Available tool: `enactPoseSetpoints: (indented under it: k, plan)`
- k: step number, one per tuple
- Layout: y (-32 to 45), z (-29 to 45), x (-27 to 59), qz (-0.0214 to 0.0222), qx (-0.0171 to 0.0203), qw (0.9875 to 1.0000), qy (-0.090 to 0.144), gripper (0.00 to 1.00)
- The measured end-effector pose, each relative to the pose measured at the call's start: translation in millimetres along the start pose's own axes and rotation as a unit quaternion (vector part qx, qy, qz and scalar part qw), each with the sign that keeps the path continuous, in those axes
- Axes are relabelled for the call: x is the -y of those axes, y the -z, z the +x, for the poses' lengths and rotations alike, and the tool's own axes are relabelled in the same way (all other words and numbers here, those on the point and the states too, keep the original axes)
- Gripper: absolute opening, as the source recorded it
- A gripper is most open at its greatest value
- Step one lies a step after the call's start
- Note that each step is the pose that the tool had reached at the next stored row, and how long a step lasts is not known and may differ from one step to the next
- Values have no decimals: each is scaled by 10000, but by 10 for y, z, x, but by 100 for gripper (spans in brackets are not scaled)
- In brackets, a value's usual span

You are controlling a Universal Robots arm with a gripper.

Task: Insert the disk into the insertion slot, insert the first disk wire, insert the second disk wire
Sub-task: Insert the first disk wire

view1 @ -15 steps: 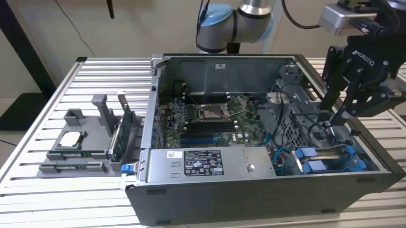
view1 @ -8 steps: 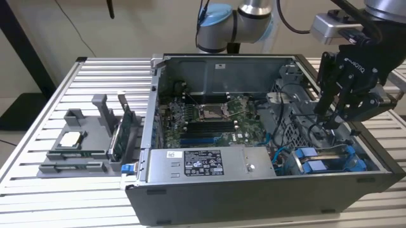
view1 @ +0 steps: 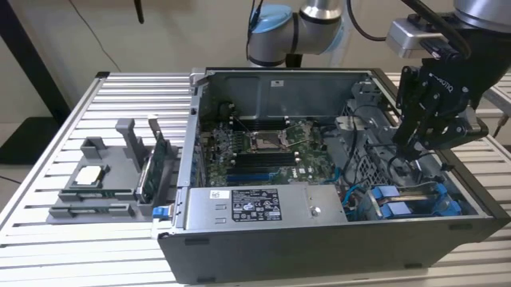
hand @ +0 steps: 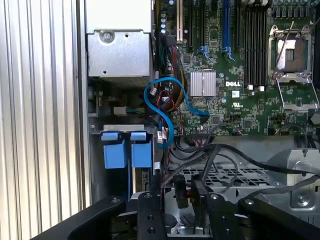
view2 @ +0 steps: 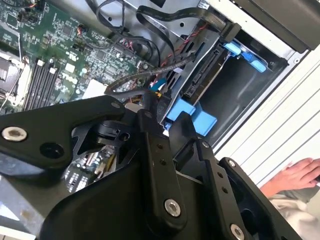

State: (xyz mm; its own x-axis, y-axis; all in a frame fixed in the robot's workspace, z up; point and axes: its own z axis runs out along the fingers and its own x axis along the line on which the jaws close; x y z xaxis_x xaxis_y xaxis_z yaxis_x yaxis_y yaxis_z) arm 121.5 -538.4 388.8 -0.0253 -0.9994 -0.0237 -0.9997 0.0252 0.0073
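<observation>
While the gripper (view1: 403,156) hangs inside the open computer case (view1: 319,251), the disk (view1: 399,206) already sits in its slot.
Its blue frame lies just below the gripper, near black wires (view2: 175,15); whether the gripper is clenched on anything, I cannot tell.

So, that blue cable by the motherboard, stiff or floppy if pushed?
Probably springy rather than limp: the blue cable holds an open loop. Likely light, being thin. It could snag on the wires beside it.
</observation>
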Motion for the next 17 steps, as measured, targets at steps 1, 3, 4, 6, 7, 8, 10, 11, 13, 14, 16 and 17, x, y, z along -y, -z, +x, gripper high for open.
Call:
enactPoseSetpoints:
  k: [1, 3, 4, 6, 7, 8, 10, 11, 13, 14, 16, 17]
  plan:
    - [0, 0, 0, 0, 0, 10000, 0, 38]
    - [0, 0, 0, 0, -1, 10000, 0, 36]
    - [0, 0, 0, 0, -1, 10000, 0, 29]
    - [0, 0, 0, 0, -1, 10000, 0, 22]
    - [0, 0, 0, 0, -1, 10000, 0, 22]
    - [0, 0, 0, 0, -1, 10000, 0, 20]
    - [0, 0, 0, 0, -1, 10000, 0, 20]
    - [0, 0, 0, 0, -1, 10000, 0, 19]
    - [-1, 0, 0, 0, -1, 10000, 0, 19]
    - [-1, 0, 0, 0, -1, 10000, 0, 19]
    - [-1, 0, 0, 0, -1, 10000, 0, 19]
    - [-2, 0, 0, 0, -1, 10000, 0, 19]
